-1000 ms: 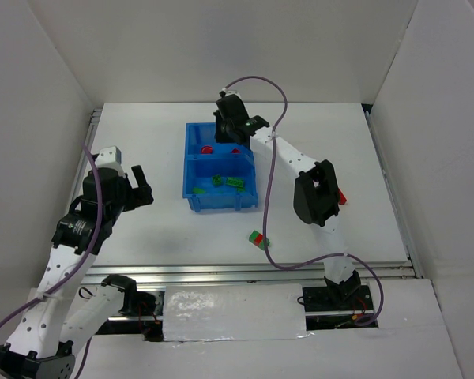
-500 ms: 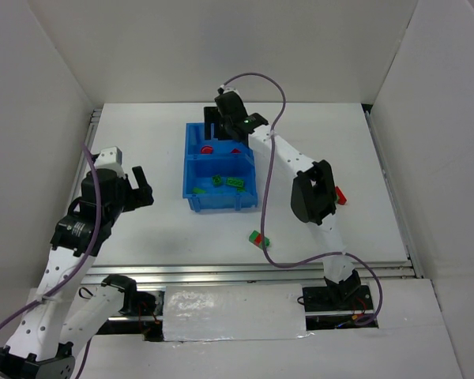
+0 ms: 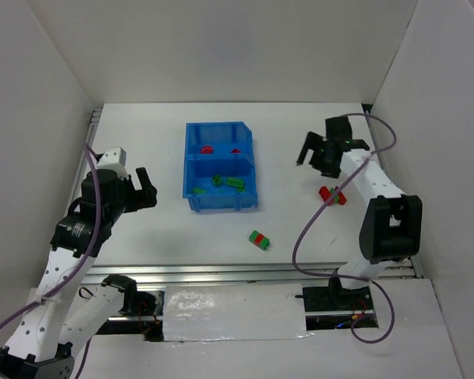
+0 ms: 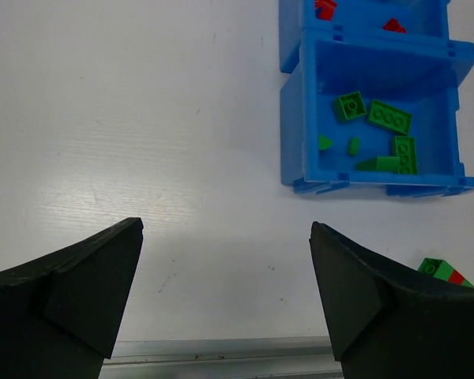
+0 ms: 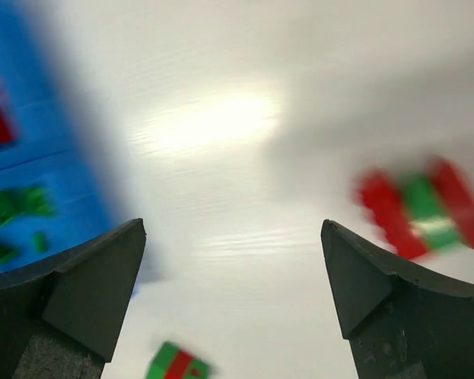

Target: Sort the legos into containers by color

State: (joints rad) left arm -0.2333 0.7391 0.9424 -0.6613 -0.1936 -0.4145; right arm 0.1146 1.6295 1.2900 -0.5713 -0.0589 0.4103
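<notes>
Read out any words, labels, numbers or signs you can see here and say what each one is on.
No readable text. The blue bin, the green bricks in it and the loose red-green pair show no print; the right wrist view is too blurred to tell.

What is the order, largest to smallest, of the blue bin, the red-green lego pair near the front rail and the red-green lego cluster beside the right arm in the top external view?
1. blue bin, by far the largest.
2-3. red-green lego cluster and red-green lego pair: too alike to rank.
</notes>
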